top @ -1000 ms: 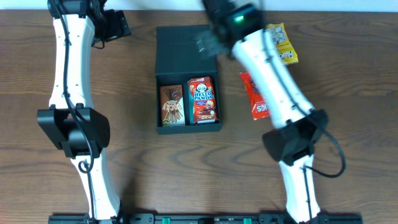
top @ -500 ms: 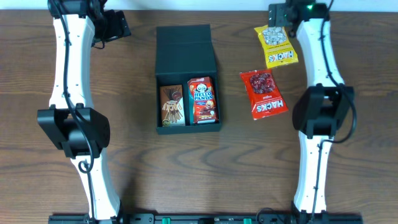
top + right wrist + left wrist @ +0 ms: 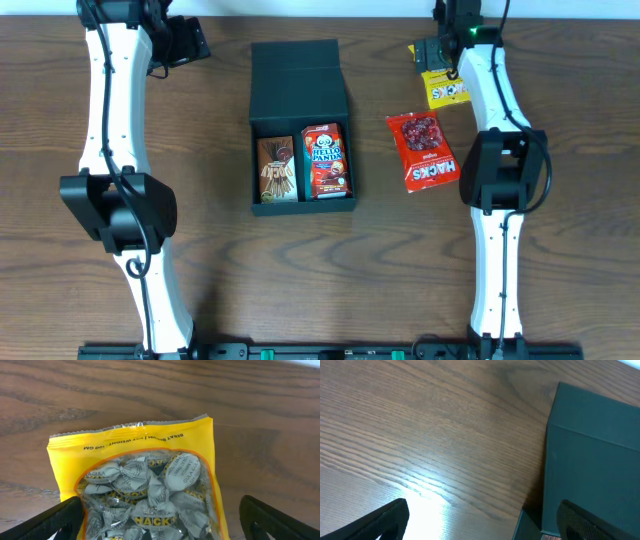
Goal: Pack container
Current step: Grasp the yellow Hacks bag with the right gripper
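Note:
The dark container (image 3: 300, 70) lies open at the table's middle, its flap lid folded back toward the far side; it also shows in the left wrist view (image 3: 592, 455). Inside are a brown snack box (image 3: 277, 169) and a red Hello Panda box (image 3: 326, 160). A yellow Hacks candy bag (image 3: 446, 90) lies at the far right, and fills the right wrist view (image 3: 145, 485). My right gripper (image 3: 160, 525) is open, its fingers either side of the yellow bag. A red Hacks bag (image 3: 424, 150) lies right of the container. My left gripper (image 3: 485, 525) is open and empty, left of the container's lid.
The table's far edge runs just behind both grippers. Bare wood lies between the container and the left arm (image 3: 110, 110), and along the front of the table.
My right arm has swung from over the container's lid to the far right and now sits over the yellow bag. The left arm has not moved.

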`<state>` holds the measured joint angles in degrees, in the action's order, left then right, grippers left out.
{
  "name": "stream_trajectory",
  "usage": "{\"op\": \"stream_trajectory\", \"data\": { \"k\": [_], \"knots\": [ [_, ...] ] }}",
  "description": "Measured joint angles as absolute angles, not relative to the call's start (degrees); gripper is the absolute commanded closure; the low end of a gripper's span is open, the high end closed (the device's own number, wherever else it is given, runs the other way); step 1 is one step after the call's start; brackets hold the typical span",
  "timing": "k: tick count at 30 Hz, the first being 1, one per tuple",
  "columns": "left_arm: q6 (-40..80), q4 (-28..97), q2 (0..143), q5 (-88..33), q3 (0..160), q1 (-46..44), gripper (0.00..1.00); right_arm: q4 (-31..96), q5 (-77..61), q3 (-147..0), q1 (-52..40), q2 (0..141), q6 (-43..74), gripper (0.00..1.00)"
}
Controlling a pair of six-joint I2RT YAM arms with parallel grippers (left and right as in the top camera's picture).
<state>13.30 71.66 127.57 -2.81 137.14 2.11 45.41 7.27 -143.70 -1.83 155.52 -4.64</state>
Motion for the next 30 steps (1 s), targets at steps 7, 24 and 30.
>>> {"op": "stream_trajectory", "data": {
  "k": [7, 24, 30],
  "knots": [
    [13.32, 71.61, 127.57, -2.81, 137.14, 2.11, 0.05, 48.69, 5.72, -143.7, -1.74, 155.79, -4.95, 0.19],
    [13.32, 71.61, 127.57, -2.81, 137.14, 2.11, 0.05, 53.3, 2.81, -145.56, -2.02, 155.57, -1.93, 0.98],
    [13.32, 71.57, 127.57, -2.81, 137.14, 2.11, 0.05, 55.37, 1.17, -145.51, -3.27, 154.82, -1.39, 0.99]
  ]
}}
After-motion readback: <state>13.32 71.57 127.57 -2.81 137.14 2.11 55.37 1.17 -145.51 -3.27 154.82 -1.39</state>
